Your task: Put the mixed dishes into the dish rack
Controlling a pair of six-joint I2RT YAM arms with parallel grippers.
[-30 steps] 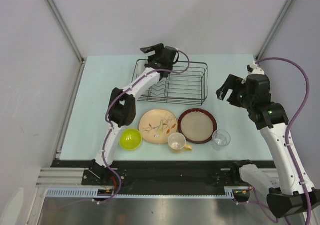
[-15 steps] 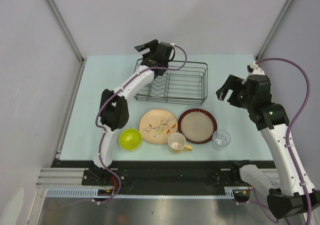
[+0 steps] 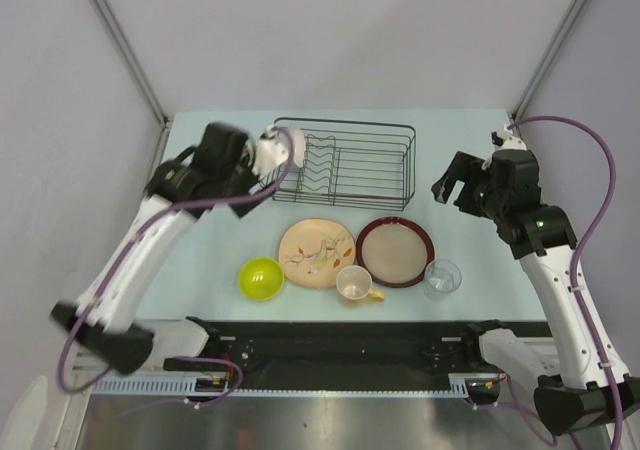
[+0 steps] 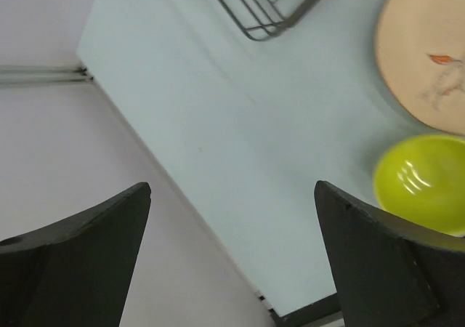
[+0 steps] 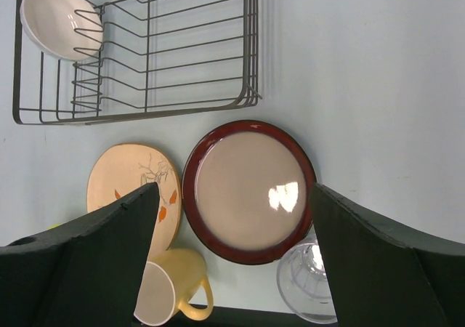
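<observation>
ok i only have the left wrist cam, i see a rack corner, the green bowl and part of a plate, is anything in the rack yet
observer: yes, the white bowl sits at the left end of the dish rack as the top camera sees it; no other dish is in it.
operator: what else is out on the table
observer: next to your plate, a red-rimmed plate, a cup with a yellow handle and a clear glass, in a row in front of the rack.
operator: and the right arm
observer: the right gripper is open and empty, up in the air to the right of the rack.
</observation>
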